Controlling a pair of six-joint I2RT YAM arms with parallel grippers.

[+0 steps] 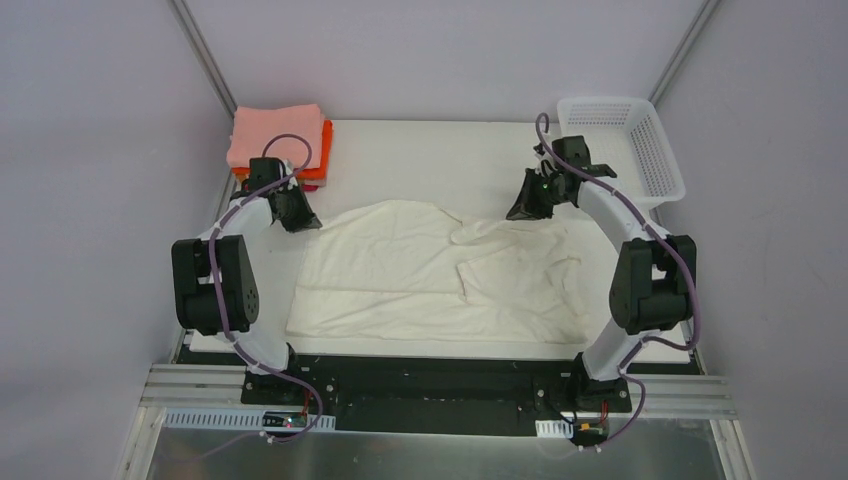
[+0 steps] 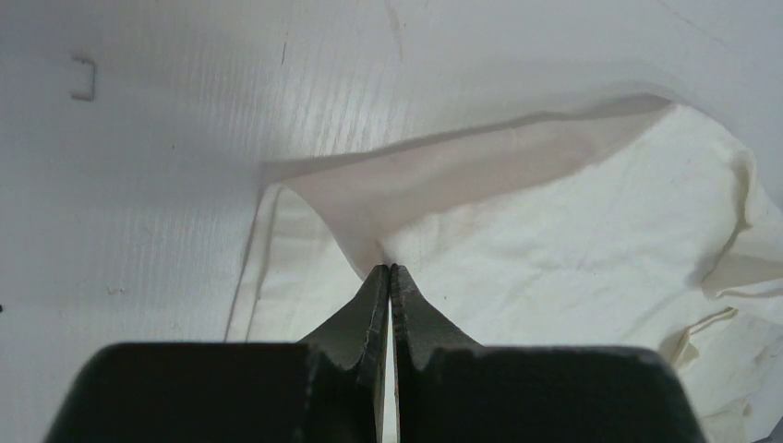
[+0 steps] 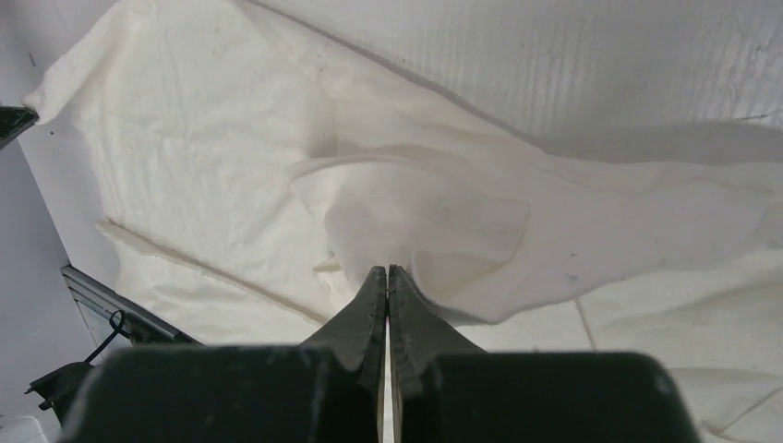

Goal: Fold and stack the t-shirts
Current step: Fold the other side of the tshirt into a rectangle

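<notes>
A cream-white t-shirt lies spread across the middle of the table. My left gripper is shut on its far left edge, pinching the cloth at the fingertips and lifting it. My right gripper is shut on its far right edge, with the cloth pulled up into a fold. A folded stack stands at the far left corner: a salmon-pink t-shirt on top, a bright orange one under it. A magenta shirt shows at the bottom.
A white plastic lattice basket stands at the far right corner, just behind the right arm. The white table shows bare between the stack and the basket. Grey walls close in on both sides.
</notes>
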